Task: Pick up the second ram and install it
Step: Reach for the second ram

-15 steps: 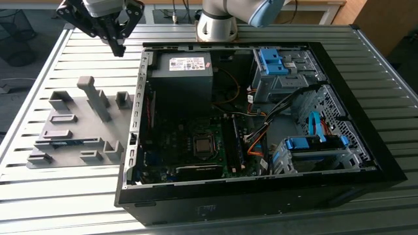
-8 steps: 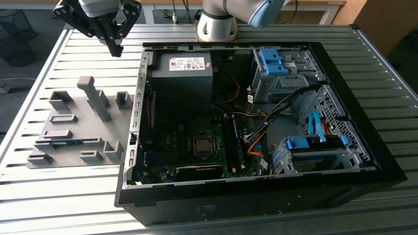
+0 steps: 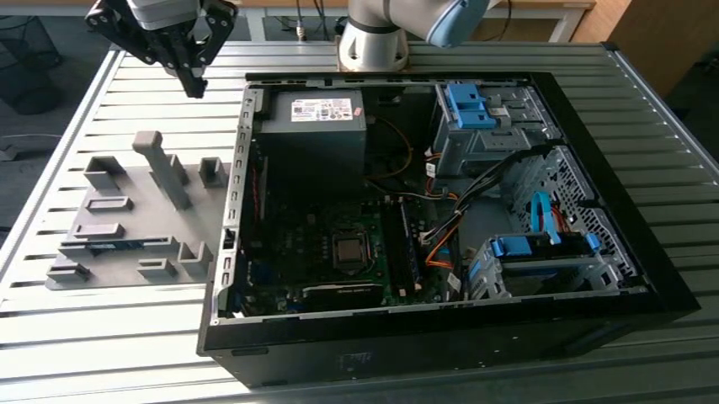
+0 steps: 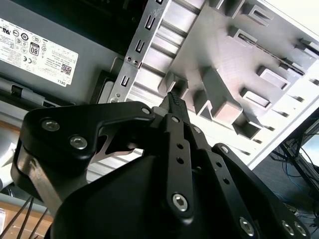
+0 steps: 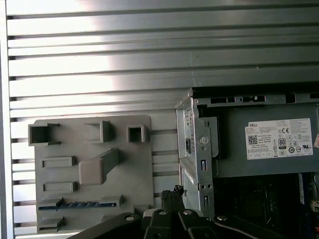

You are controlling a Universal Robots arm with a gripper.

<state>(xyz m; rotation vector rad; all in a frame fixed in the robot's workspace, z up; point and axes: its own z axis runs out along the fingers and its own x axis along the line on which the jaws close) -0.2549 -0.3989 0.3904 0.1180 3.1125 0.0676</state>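
Where the slatted metal tabletop (image 3: 67,337) shows at the exterior view's left, a grey fixture plate (image 3: 124,223) lies flat with raised blocks on it. The second ram (image 3: 113,245) sits on edge in one of the plate's long slots; its blue-green edge also shows in the first wrist view (image 5: 79,204). Nothing touches it. The gripper (image 3: 197,84) hangs in the air beyond the plate's far edge, well apart from the ram, with its black fingers together and nothing between them. In the second wrist view (image 4: 174,99) the tips meet in a point. To the right stands the open computer case (image 3: 629,278), its power supply (image 3: 315,126) in the corner nearest the gripper. Next come the motherboard (image 3: 337,252) and, furthest right, the blue drive-bay clips (image 3: 466,105).
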